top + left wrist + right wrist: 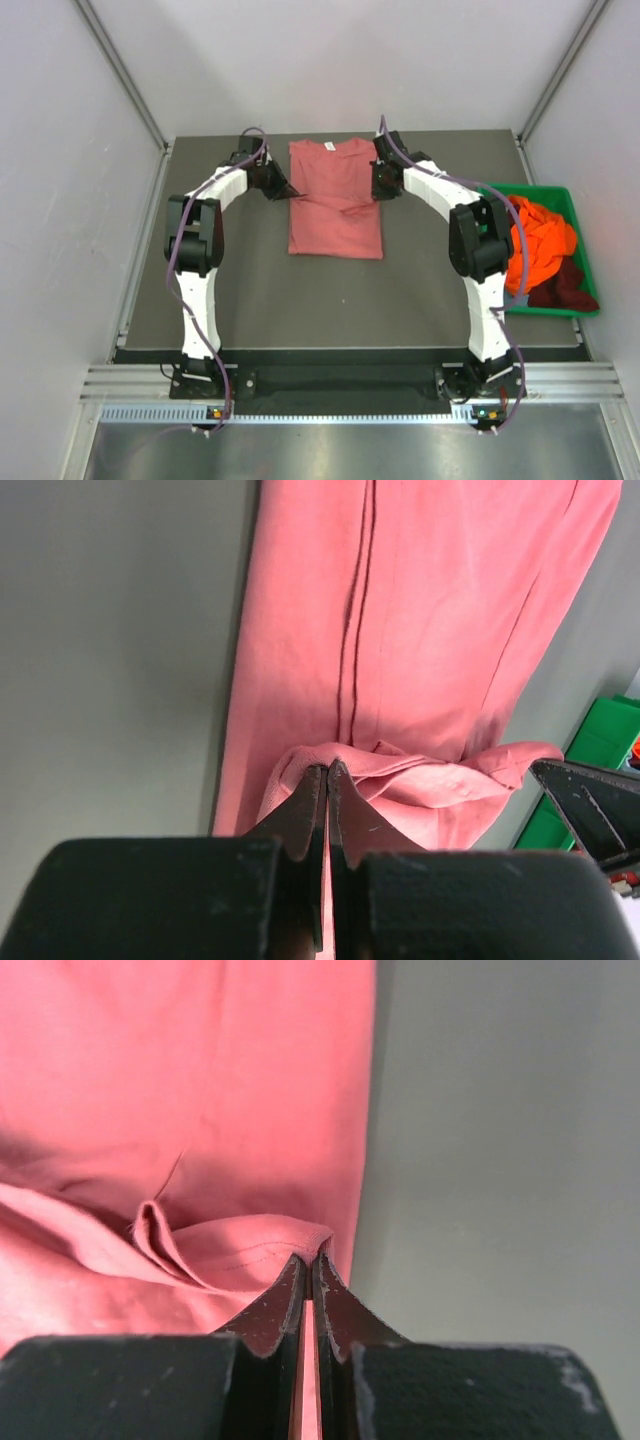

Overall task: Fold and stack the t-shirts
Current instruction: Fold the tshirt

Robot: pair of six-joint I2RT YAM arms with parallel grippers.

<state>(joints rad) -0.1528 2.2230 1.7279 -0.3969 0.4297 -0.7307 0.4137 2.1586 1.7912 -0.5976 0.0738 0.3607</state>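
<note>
A salmon-pink t-shirt (pixel 335 205) lies on the dark table, sleeves folded in, collar at the far end. My left gripper (pixel 293 193) is shut on its left edge about midway; in the left wrist view (pixel 328 770) the fabric (pixel 420 630) bunches at the tips. My right gripper (pixel 377 190) is shut on the shirt's right edge; in the right wrist view (pixel 311 1258) a hemmed fold (pixel 240 1250) is pinched between the fingers. An orange t-shirt (pixel 540 245) and a dark maroon one (pixel 565 287) lie in the bin. A bit of a bluish shirt shows there too.
A green plastic bin (pixel 575 200) stands at the table's right edge, also showing in the left wrist view (pixel 600 740). The table (pixel 250 290) has open surface in front of the shirt. White walls close in the back and sides.
</note>
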